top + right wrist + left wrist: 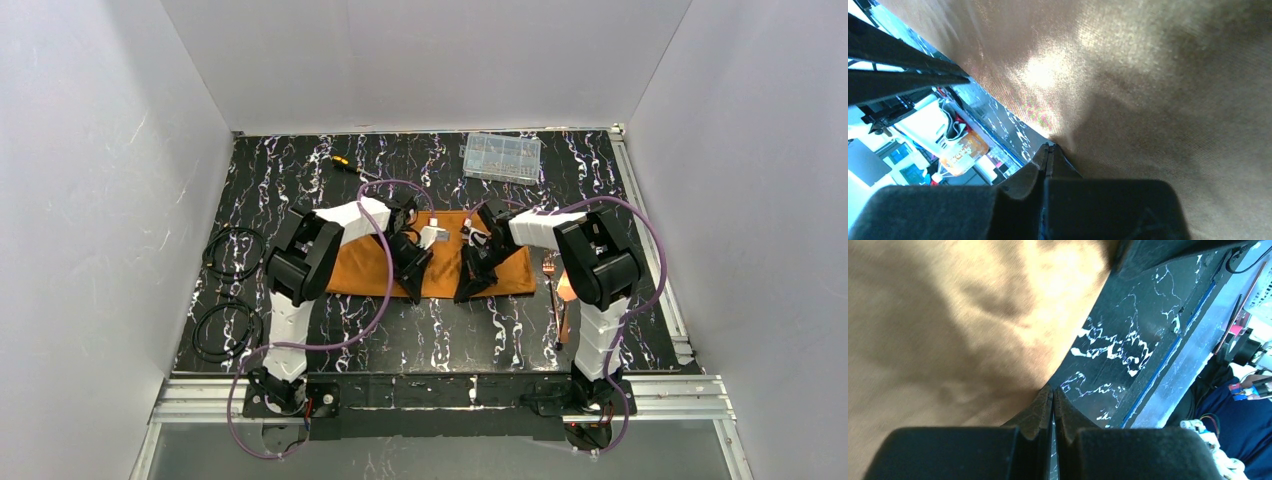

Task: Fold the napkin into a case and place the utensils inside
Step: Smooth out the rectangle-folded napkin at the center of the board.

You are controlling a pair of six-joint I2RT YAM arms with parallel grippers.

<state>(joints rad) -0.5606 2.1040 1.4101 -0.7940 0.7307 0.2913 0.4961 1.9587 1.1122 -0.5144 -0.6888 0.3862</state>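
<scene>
The rust-orange napkin (362,266) lies flat as a wide rectangle in the middle of the black marbled table. Both grippers reach down to its near edge, close together. My left gripper (416,289) is shut, its tips (1053,390) pinching the napkin (948,315) right at the hem. My right gripper (467,290) is also shut (1049,146), and the napkin (1148,75) puckers where the tips bite its edge. The copper utensils (552,268) lie on the table just right of the napkin, partly hidden by the right arm; a fork head shows.
A clear plastic compartment box (502,156) stands at the back right. A yellow-and-black screwdriver (345,163) lies at the back left. Black cable coils (233,250) sit along the left edge. White walls enclose the table on three sides.
</scene>
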